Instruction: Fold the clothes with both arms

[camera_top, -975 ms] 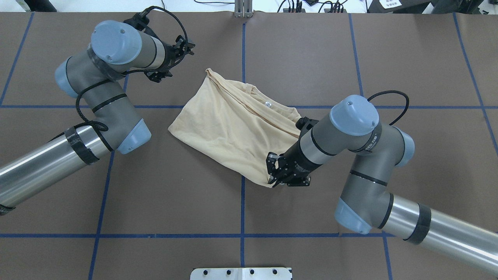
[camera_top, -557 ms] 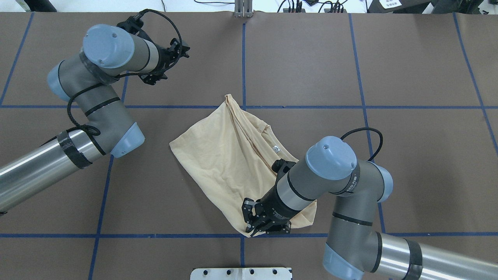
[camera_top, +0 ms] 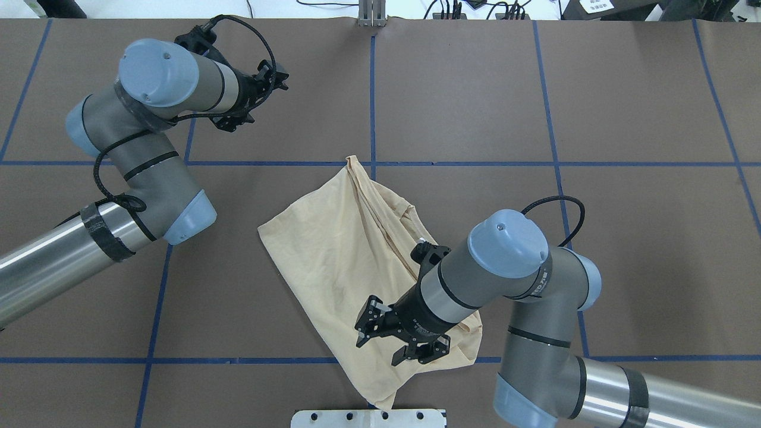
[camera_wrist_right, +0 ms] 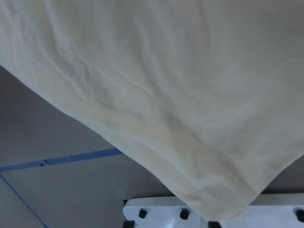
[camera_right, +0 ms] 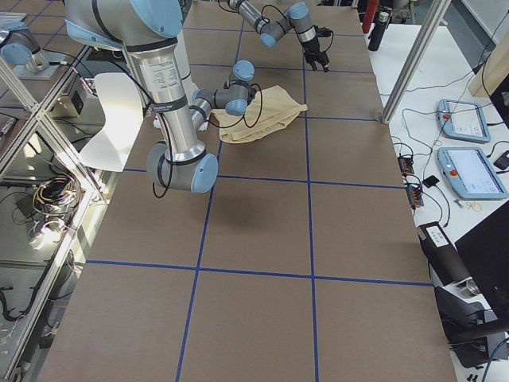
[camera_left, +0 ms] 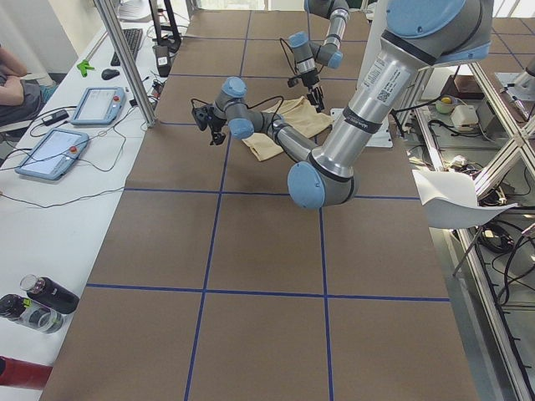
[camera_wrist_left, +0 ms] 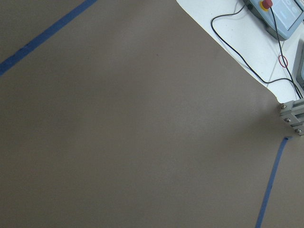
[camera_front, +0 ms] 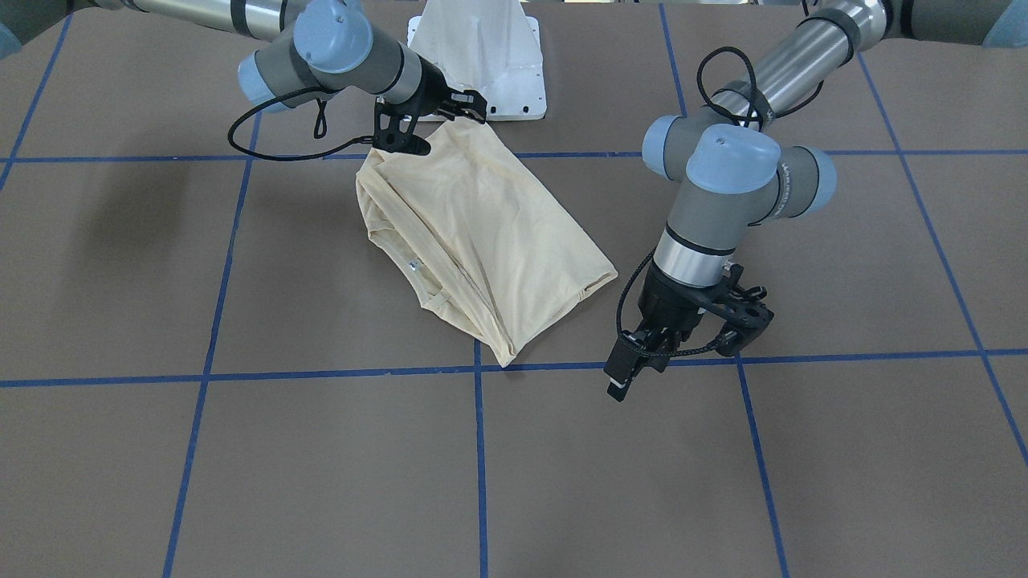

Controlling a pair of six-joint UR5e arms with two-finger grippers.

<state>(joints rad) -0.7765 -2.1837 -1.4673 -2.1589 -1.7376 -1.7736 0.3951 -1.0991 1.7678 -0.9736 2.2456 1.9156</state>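
Cream cloth fills the middle of the view from across the table. It is the shirt (camera_front: 482, 233), lying folded and mostly flat on the brown table (camera_front: 241, 449) with blue lines (camera_front: 478, 449) on it. A tiny neck label (camera_front: 414, 265) shows on one folded edge. The right gripper (camera_front: 446, 124) hangs over the shirt end that is next to the white plate (camera_front: 498, 72). Its jaws are spread about halfway and hold nothing. The left gripper (camera_front: 683, 357) hangs over bare table, apart from the shirt. Its jaws look spread too, and nothing is in them.

From above, the shirt (camera_top: 333, 249) lies slanted on the robot's side of the table. Its near corner reaches the white plate (camera_top: 333, 418). The right gripper (camera_top: 377, 351) is over that near part with both fingers about halfway apart. The left gripper (camera_top: 266, 100) is far off, near the back of the table.

From the robot's left end, the shirt (camera_left: 261, 149) lies partly behind the big near arm. The left gripper (camera_left: 203, 117) is off to one side of it. The right gripper (camera_left: 316, 93) is small and far away.

From the robot's right end, the shirt (camera_right: 266, 111) lies just past the near arm. The left gripper (camera_right: 318, 57) is well beyond it.

In the left wrist view there is only brown table (camera_wrist_left: 118, 133), a blue line (camera_wrist_left: 38, 40) and a grey box (camera_wrist_left: 280, 14) with a red button on a white desk.

In the right wrist view the shirt (camera_wrist_right: 166, 95) is close up. Its corner lies over the white plate (camera_wrist_right: 161, 213).
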